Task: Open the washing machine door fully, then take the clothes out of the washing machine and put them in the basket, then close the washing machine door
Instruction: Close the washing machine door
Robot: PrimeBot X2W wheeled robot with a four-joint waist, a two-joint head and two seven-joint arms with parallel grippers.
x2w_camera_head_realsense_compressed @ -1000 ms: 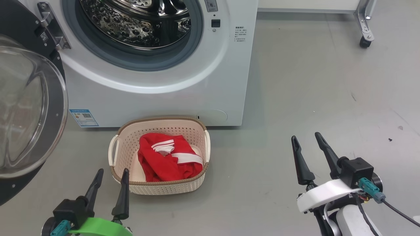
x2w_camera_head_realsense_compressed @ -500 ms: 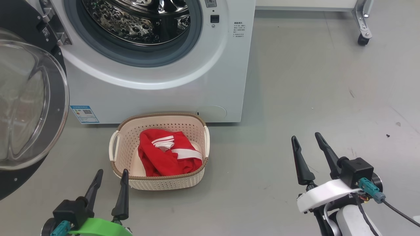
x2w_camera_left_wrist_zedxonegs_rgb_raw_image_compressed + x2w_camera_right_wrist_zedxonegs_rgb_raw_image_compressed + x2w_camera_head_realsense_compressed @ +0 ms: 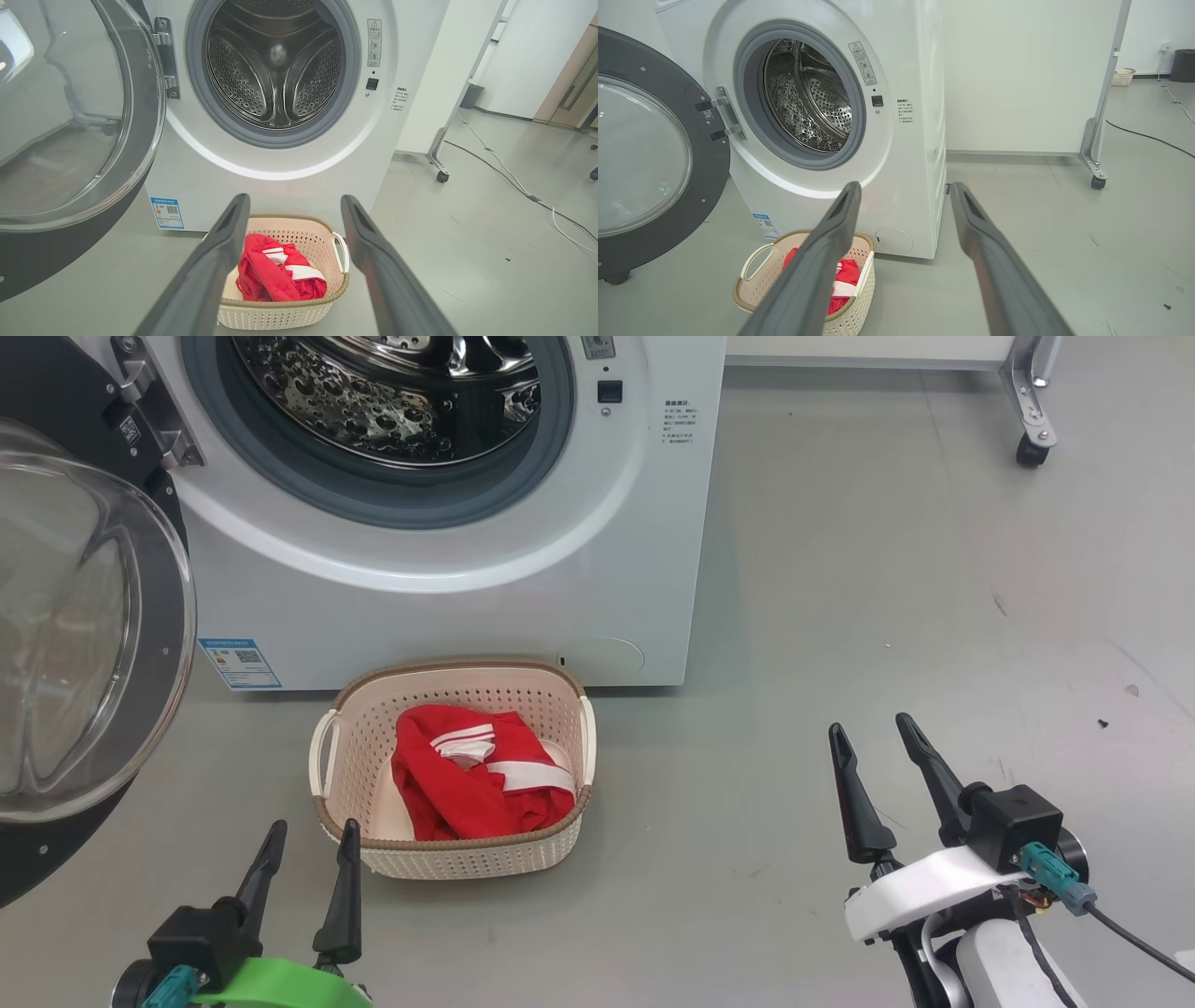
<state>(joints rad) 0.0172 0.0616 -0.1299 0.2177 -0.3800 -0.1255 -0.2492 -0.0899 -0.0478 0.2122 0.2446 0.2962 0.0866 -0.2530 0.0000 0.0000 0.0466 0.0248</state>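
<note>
Both pincers empty
Dark long-fingered left gripper [image 3: 313, 827] and right gripper [image 3: 868, 723] stood spread wide, holding and touching nothing.

The open washing machine door [image 3: 93, 644] stands along the left edge of the head view and walls off that side. At upper centre the drum port [image 3: 392, 420] gapes unobstructed. The basket [image 3: 448, 669] takes up the floor just below the washing machine [image 3: 448, 607]. The right half is open grey floor [image 3: 887, 616], with a castor leg [image 3: 1030, 420] in the upper right corner.

Red white-striped clothes [image 3: 476, 784]; cream perforated basket [image 3: 448, 859], brown rim.
</note>
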